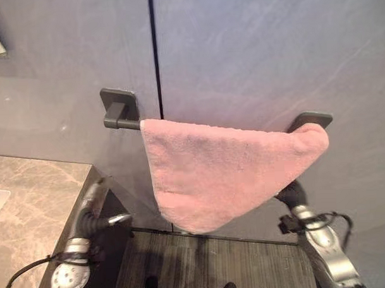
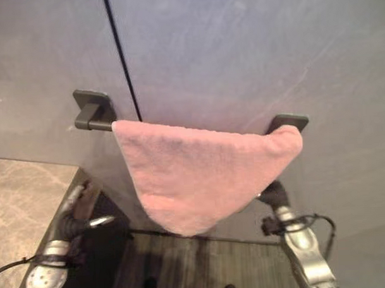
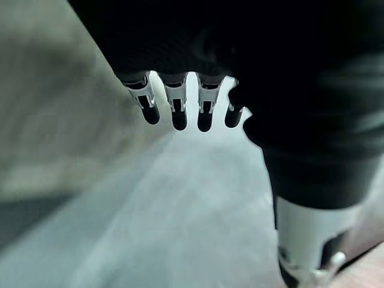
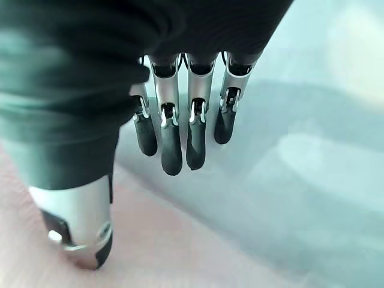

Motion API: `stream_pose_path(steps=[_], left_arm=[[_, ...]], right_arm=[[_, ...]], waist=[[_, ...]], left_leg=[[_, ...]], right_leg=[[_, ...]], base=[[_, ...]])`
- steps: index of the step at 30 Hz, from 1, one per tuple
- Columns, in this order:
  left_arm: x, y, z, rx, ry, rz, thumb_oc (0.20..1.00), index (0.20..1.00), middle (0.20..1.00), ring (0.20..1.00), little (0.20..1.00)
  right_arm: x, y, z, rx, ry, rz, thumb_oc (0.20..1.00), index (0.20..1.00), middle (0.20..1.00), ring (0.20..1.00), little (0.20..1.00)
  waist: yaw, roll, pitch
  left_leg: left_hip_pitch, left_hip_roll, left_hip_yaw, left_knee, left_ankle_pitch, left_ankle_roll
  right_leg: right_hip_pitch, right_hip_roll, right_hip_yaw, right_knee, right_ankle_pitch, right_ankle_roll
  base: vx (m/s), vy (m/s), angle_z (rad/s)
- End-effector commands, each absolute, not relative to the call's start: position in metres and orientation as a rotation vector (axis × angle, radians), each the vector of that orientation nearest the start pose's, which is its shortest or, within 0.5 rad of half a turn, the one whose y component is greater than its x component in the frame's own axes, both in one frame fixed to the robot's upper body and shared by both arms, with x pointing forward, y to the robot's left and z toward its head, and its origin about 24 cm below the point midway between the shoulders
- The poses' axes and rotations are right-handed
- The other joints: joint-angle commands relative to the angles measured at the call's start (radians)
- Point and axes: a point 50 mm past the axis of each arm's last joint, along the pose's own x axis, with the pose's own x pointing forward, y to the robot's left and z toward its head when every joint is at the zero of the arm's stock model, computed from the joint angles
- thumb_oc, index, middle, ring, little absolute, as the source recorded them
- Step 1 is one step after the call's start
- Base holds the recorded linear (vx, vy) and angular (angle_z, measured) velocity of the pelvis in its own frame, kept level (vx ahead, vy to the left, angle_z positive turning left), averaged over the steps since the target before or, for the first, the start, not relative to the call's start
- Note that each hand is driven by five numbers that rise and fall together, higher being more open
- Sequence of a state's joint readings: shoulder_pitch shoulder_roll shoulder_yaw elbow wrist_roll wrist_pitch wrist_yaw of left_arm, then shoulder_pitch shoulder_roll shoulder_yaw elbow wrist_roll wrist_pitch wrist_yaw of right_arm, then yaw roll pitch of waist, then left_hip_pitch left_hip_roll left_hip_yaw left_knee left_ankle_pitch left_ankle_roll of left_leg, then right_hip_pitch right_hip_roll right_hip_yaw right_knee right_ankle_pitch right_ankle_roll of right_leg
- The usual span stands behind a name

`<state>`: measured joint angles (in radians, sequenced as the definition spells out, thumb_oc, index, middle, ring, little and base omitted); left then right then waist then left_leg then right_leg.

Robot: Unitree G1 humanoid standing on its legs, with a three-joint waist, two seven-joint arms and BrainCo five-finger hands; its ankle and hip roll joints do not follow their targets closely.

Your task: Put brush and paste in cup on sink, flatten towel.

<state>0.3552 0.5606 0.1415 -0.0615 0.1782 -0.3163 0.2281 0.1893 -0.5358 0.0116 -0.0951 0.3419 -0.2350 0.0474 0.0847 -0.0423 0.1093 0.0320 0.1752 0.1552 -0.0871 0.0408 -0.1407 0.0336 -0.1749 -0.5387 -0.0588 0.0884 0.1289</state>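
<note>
towel hangs crooked, both hands low and empty

nearest to me, below the towel (image 1: pixel 212 172), the two hands sit at about counter height. the left hand (image 1: pixel 96 207) is under the towel's left end, beside the counter (image 1: pixel 36 193); its wrist view shows fingers (image 3: pixel 179 111) hanging fairly straight and loose, with grey wall past them and nothing held. the right hand (image 1: pixel 291 194) is under the towel's right end, just behind its slanting lower edge. its own view shows fingers (image 4: pixel 171 144) relaxed and close together, a little pink cloth near the thumb, but no grip on it that i can see.

further back, the towel is draped over the rail (image 1: pixel 119 123) on the grey wall (image 1: pixel 252 47). it runs from just right of the rail's left bracket to the right bracket (image 1: pixel 310 119), which it partly covers. it is not square: the right end is bunched up high, and the bottom falls to a rounded point left of centre, so the lower edge slants up to the right.

the cloth looks soft, light and floppy, thick terry with some grip to it. i would judge it will not hold any shape by itself and will slide along the rail if tugged hard to one side. the sensible place to take it seems to be the low hanging point or the bunched right end, pinching the edge and pulling gently down and out, one hand steadying the other side.

brush, paste and cup i cannot place from here.
</note>
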Motion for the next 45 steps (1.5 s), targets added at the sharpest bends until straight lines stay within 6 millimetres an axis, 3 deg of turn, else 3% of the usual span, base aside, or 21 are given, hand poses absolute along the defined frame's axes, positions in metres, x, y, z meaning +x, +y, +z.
stream_pose_path(steps=[1,5,6,7,11,17,20,25,33,45], left_arm=[[0.186,0.284,0.117,0.996,-0.42,0.199,1.0,1.0,1.0,1.0,1.0],[0.179,0.287,0.151,1.162,-0.573,0.201,1.0,1.0,1.0,1.0,1.0],[0.177,0.287,0.169,1.216,-0.654,0.217,1.0,1.0,1.0,1.0,1.0],[0.177,0.287,0.169,1.217,-0.654,0.217,1.0,1.0,1.0,1.0,1.0],[0.17,0.281,0.205,1.322,-0.827,0.233,1.0,1.0,1.0,1.0,1.0],[0.161,0.275,0.236,1.394,-0.969,0.256,1.0,1.0,1.0,1.0,1.0],[0.163,0.26,0.248,1.372,-1.054,0.179,1.0,1.0,1.0,1.0,1.0],[0.17,0.238,0.257,1.376,-1.112,-0.004,1.0,1.0,1.0,1.0,1.0],[0.185,0.21,0.243,1.441,-1.039,-0.383,1.0,1.0,1.0,1.0,1.0],[0.213,0.202,0.242,1.455,-0.976,-0.495,1.0,1.0,1.0,1.0,1.0]], right_arm=[[0.217,-0.243,0.134,-0.426,-0.439,0.088,1.0,1.0,1.0,1.0,1.0],[0.205,-0.252,0.161,-0.631,-0.545,0.038,1.0,1.0,1.0,1.0,1.0],[0.2,-0.252,0.177,-0.739,-0.616,0.023,1.0,1.0,1.0,1.0,1.0],[0.199,-0.252,0.177,-0.739,-0.616,0.022,1.0,1.0,1.0,1.0,1.0],[0.19,-0.248,0.209,-0.863,-0.775,-0.006,1.0,1.0,1.0,1.0,1.0],[0.184,-0.24,0.242,-0.985,-0.94,-0.014,1.0,1.0,1.0,1.0,1.0],[0.185,-0.23,0.252,-1.006,-1.008,0.03,1.0,1.0,1.0,1.0,1.0],[0.188,-0.215,0.262,-1.057,-1.072,0.109,1.0,1.0,1.0,1.0,1.0],[0.202,-0.185,0.267,-1.177,-1.069,0.395,1.0,1.0,1.0,1.0,1.0],[0.228,-0.166,0.262,-1.249,-0.999,0.53,1.0,1.0,1.0,1.0,1.0]], waist=[[-0.015,-0.035,-0.032],[-0.032,-0.03,-0.043],[-0.038,-0.025,-0.047],[-0.038,-0.025,-0.047],[-0.047,-0.02,-0.056],[-0.051,-0.017,-0.064],[-0.051,-0.015,-0.068],[-0.058,-0.014,-0.068],[-0.069,-0.009,-0.051],[-0.073,0.004,-0.026]], left_leg=[[-0.026,-0.001,0.039,0.0,0.033,0.021],[-0.019,0.0,0.043,0.0,0.029,0.017],[-0.016,-0.001,0.046,0.0,0.027,0.015],[-0.016,0.0,0.046,0.0,0.027,0.015],[-0.011,-0.001,0.051,0.0,0.024,0.014],[-0.005,-0.004,0.054,0.0,0.019,0.014],[-0.004,-0.006,0.052,0.0,0.018,0.014],[-0.005,-0.009,0.051,0.0,0.02,0.013],[-0.02,-0.012,0.061,0.0,0.036,0.005],[-0.059,-0.024,0.069,0.0,0.047,0.003]], right_leg=[[0.042,-0.088,0.022,0.067,0.016,0.082],[0.044,-0.088,0.029,0.064,0.016,0.088],[0.044,-0.088,0.032,0.062,0.017,0.091],[0.045,-0.088,0.033,0.062,0.017,0.091],[0.045,-0.089,0.041,0.056,0.02,0.094],[0.045,-0.09,0.051,0.051,0.023,0.097],[0.046,-0.091,0.053,0.048,0.023,0.096],[0.05,-0.09,0.054,0.045,0.024,0.096],[0.04,-0.089,0.064,0.031,0.04,0.101],[0.009,-0.103,0.068,-0.001,0.078,0.112]], base=[[0.0,0.0,0.0],[0.01,0.004,-0.01],[0.02,0.013,-0.05],[0.02,0.011,-0.05],[0.01,0.013,-0.04],[0.01,0.005,-0.01],[0.0,0.0,0.0],[0.0,0.0,0.0],[0.0,0.0,0.0],[-0.01,0.006,-0.03]])
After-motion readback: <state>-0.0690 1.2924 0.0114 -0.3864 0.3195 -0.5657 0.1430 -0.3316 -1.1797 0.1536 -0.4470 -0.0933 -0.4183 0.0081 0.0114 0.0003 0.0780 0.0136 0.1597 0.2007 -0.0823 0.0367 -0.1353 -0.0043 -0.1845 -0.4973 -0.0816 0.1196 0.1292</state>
